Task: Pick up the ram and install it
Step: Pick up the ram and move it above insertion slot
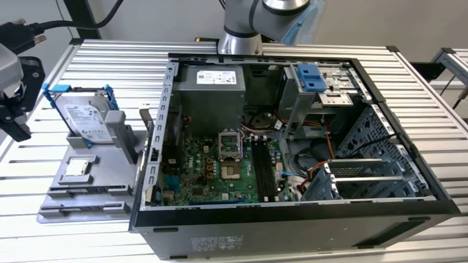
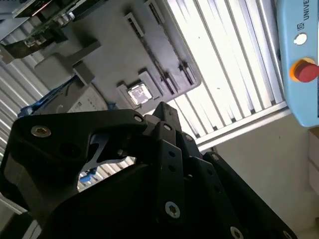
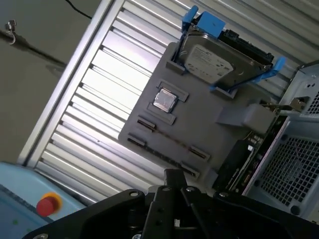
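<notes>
Ram point(image 3: 172, 139): hard to make out. I take it to be the thin dark line in a long groove of the tray, between two end clips, seen edge-on.
Handling: by my judgement it is light, stiff and thin, and easily harmed by bending or by touching its contacts. It is best held by its long upper edge or short ends, clear of the chips.
Gripper point(image 1: 17, 112): in the exterior view it hangs at 10 o'clock from the tray, well apart from it and touching nothing.
Jaws: they are shut.
Tray point(image 1: 109, 176): it sits on the slatted table point(image 1: 44, 241), just beside the case at its 9 o'clock. It holds a hard drive point(image 1: 86, 123) in a blue bracket, propped at a tilt at the 12 o'clock end, and a processor chip point(image 1: 79, 167) in a square pocket near the middle.
Case point(image 1: 307, 235): it lies open with the motherboard point(image 1: 212, 175) inside and the power supply point(image 1: 212, 93) at 12 o'clock from that.
Memory slots point(image 1: 262, 167): long dark strips at 3 o'clock of the motherboard. I cannot tell whether anything is seated in them.
</notes>
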`<state>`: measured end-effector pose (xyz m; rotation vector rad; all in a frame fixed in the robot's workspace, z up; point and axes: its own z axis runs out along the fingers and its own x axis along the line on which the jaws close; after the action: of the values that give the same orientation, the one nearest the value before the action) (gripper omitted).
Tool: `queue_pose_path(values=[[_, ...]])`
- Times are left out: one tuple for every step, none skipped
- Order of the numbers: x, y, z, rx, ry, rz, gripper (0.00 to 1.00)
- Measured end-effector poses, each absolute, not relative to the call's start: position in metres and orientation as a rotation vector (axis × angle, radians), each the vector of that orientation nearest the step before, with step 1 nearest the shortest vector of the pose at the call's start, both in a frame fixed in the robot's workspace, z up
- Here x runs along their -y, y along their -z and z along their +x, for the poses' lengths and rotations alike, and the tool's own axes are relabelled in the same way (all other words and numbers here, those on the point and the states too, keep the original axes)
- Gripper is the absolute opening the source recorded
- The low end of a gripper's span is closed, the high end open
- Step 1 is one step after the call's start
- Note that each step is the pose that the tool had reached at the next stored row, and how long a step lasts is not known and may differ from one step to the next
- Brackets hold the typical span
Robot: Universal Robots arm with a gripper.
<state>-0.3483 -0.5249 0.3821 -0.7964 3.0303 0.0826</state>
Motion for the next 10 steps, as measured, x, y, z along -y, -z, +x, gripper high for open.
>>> queue_pose_path(values=[[0.5249, -0.3820, -0.3483, -3.024, -0.083, -0.824, 0.00], [0.5249, -0.3818, -0.3483, -3.016, -0.083, -0.851, 0.00], [0.5249, -0.3816, -0.3483, -3.009, -0.082, -0.878, 0.00], [0.5249, -0.3813, -0.3483, -3.001, -0.082, -0.907, 0.00], [0.5249, -0.3811, -0.3483, -2.994, -0.082, -0.932, 0.00], [0.5249, -0.3809, -0.3483, -2.985, -0.082, -0.961, 0.00], [0.5249, -0.3807, -0.3483, -2.977, -0.082, -0.989, 0.00], [0.5249, -0.3805, -0.3483, -2.968, -0.082, -1.016, 0.00], [0.5249, -0.3804, -0.3483, -2.959, -0.082, -1.043, 0.00], [0.5249, -0.3802, -0.3483, -2.950, -0.082, -1.069, 0.00]])
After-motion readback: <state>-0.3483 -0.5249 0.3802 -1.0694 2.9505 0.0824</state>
